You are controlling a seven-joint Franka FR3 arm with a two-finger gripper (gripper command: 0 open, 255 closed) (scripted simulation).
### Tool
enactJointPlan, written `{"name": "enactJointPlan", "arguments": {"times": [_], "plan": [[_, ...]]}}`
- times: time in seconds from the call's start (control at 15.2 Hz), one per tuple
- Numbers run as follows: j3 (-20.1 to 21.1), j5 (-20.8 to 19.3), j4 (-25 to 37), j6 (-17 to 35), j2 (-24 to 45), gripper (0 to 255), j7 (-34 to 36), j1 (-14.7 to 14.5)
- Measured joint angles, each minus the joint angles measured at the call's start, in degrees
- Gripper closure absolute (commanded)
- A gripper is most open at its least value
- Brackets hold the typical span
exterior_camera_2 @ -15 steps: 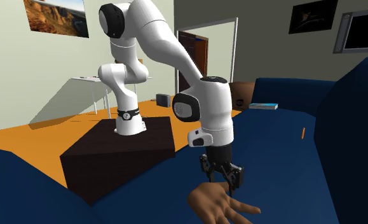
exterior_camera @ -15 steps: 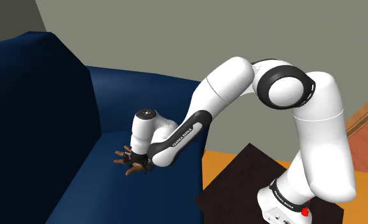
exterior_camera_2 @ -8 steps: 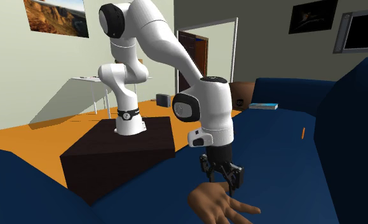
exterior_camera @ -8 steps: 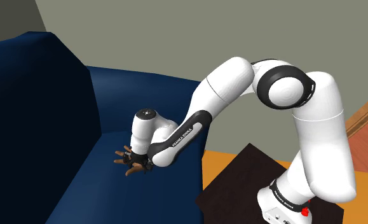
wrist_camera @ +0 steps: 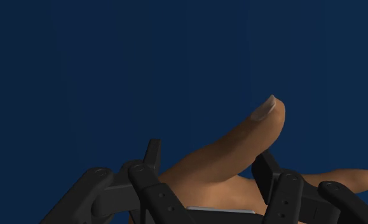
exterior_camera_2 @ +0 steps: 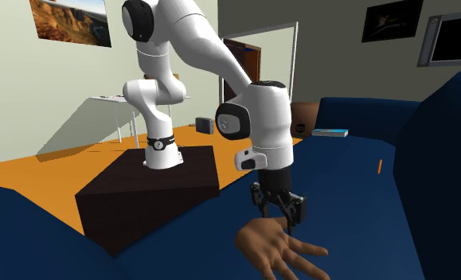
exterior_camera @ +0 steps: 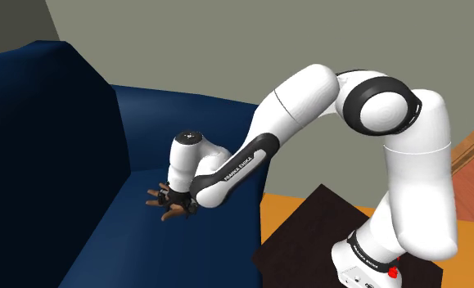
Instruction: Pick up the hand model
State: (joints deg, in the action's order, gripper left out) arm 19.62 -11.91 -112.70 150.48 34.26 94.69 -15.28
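Note:
The hand model (exterior_camera_2: 278,248) is a brown open hand with spread fingers, just above the navy sofa seat (exterior_camera_2: 348,183). My black gripper (exterior_camera_2: 281,216) comes down on it from above and is shut on it near the thumb's base. In the wrist view the thumb (wrist_camera: 243,145) sticks out between my two black fingers (wrist_camera: 152,159), which clasp the hand model (wrist_camera: 201,172) from both sides. The shoulder view has the hand model (exterior_camera: 163,204) poking out to the left of the gripper (exterior_camera: 178,204), over the sofa seat (exterior_camera: 120,237).
The sofa's tall backrest (exterior_camera: 38,139) rises at the shoulder view's left. An armrest (exterior_camera_2: 435,143) stands at the second exterior view's right. A flat blue-and-white book (exterior_camera_2: 330,133) lies far along the seat. The dark stand box (exterior_camera_2: 149,191) sits on the orange floor (exterior_camera_2: 53,171).
The arm has risen a little, its elbow swinging up. The gripper and the hand model clasped in it have moved slightly upward off the seat.

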Motion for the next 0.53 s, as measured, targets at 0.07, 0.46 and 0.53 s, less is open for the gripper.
{"name": "enactJointPlan", "arguments": {"times": [0.07, 0.46, 0.53], "plan": [[0.29, 0.30, -0.11, -0.60, -0.68, 255, -0.30, 0.36], [1.71, 1.78, -0.31, -3.80, -4.15, 255, -0.95, 1.33], [1.83, 1.92, -0.01, -4.32, -4.38, 255, -0.98, 1.34]]}}
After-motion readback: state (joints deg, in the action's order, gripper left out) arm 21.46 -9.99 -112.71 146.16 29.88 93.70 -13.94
